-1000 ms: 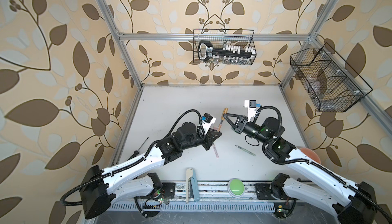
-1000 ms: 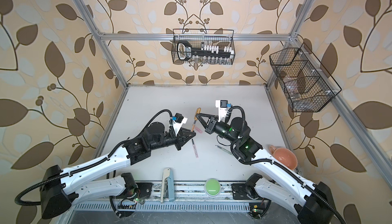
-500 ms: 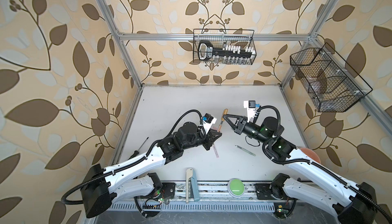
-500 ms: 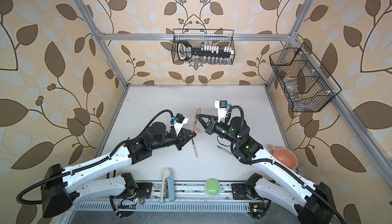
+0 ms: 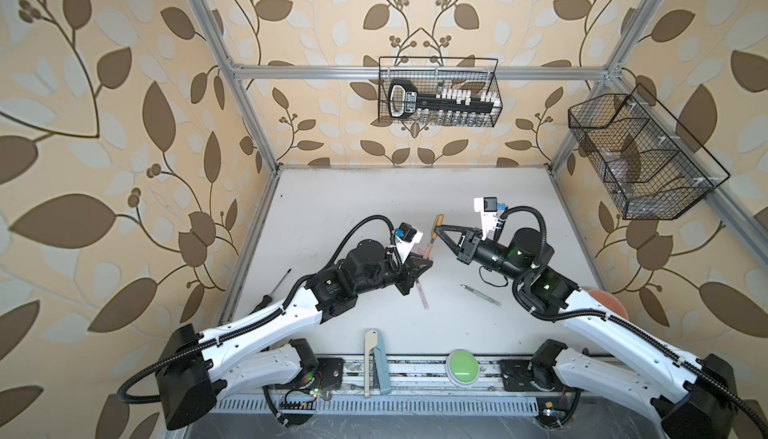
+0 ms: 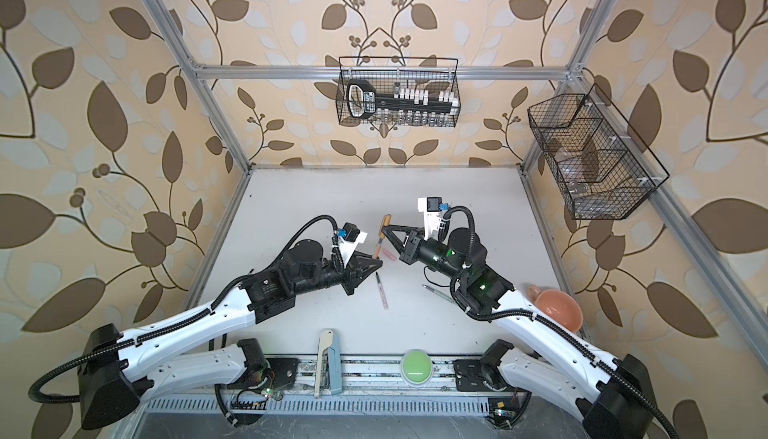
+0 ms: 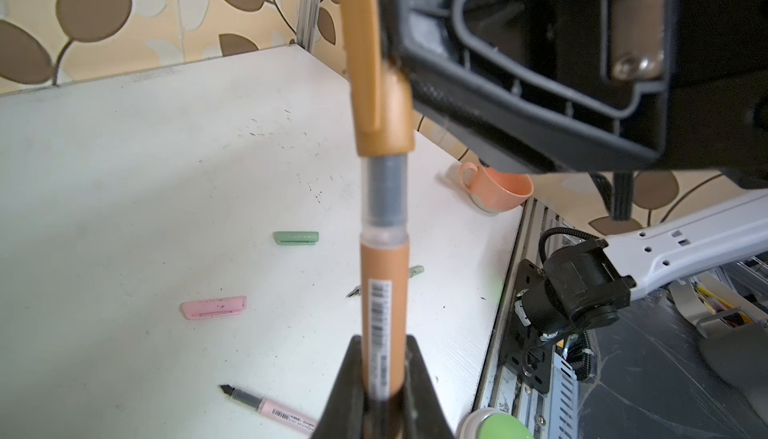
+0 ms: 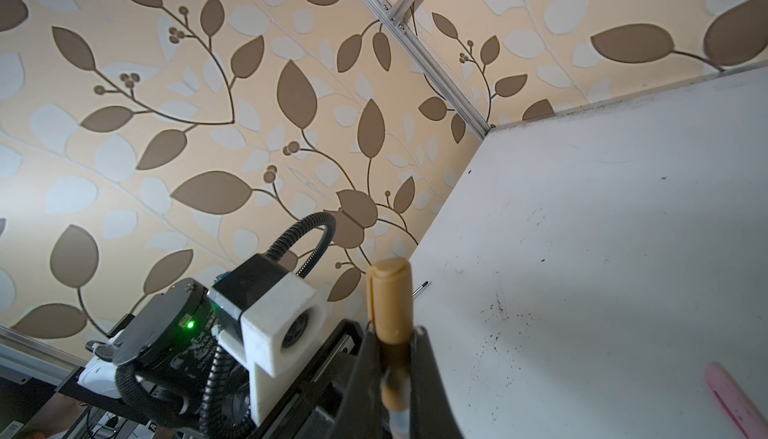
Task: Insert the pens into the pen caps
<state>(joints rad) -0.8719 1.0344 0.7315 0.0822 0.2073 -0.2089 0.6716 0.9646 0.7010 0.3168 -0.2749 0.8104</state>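
Seen in both top views, the left arm stretches from the near left corner toward the middle of the table (image 5: 353, 208). Its left gripper (image 5: 424, 265) is closed on the lower end of the brown pen (image 5: 429, 246). The right arm bends in from the near right, and the right gripper (image 5: 437, 230) is clamped on the brown cap (image 5: 436, 223) at the pen's top. The pink pen (image 6: 382, 291) lies just beside the left gripper and the green pen (image 6: 436, 293) lies near the right arm. A cup (image 6: 555, 308) is half hidden behind that arm. The far half of the table is bare.

In the left wrist view both fingers (image 7: 357, 374) press on the brown pen's barrel. Its front end sits inside the cap, with the grey section below the cap's mouth showing. The right gripper's black body blocks the cap's upper end. The pink cap (image 7: 214, 307) and green cap (image 7: 296, 237) lie apart on open table. The green pen is mostly hidden behind the barrel. The pink pen is cut off at the frame edge.

In the right wrist view the fingers (image 8: 365, 374) squeeze the brown cap, and its closed end rises above them. The pen below is hard to make out. The pink cap is cut off at the frame's corner.
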